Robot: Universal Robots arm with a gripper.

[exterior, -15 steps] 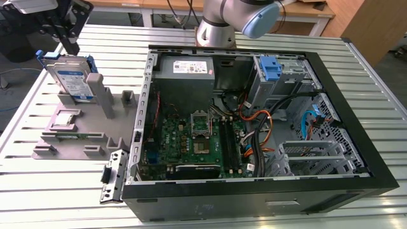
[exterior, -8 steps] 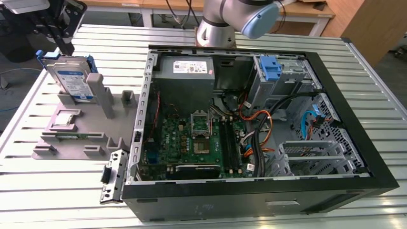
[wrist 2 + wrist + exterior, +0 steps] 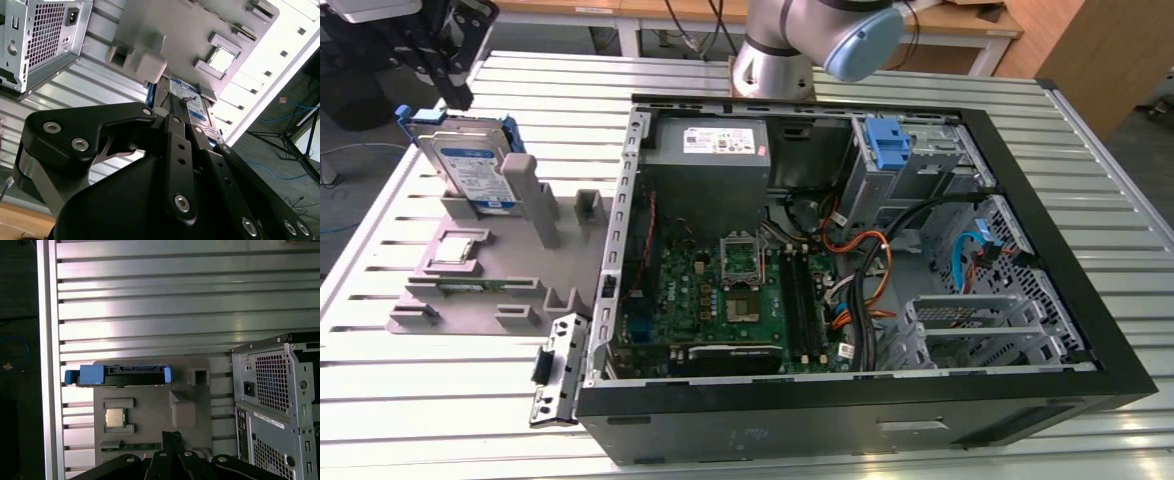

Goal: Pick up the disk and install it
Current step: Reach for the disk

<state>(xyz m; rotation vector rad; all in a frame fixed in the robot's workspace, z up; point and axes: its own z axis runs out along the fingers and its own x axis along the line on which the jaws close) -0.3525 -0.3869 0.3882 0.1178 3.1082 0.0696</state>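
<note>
The disk (image 3: 474, 165) stands on edge in a slot of the grey holder (image 3: 494, 285), on the exterior view's left. It is silver with a white-and-blue label and a blue carrier bracket. In the first wrist view the disk (image 3: 120, 376) shows edge-on, its blue bracket along the top. My gripper (image 3: 454, 95) hangs just above and behind the disk, apart from it. In both wrist views the black fingers (image 3: 172, 437) lie close together with nothing between them, and the disk (image 3: 187, 97) sits beyond the fingers (image 3: 175, 120).
The open computer case (image 3: 1014, 190) lies to the exterior view's right of the holder, with a motherboard (image 3: 734, 290), a grey power supply (image 3: 707, 140) and a bay with a bare blue bracket (image 3: 887, 140). A processor chip (image 3: 115, 417) rests on the holder. The ribbed metal table's edge (image 3: 47, 365) is close by.
</note>
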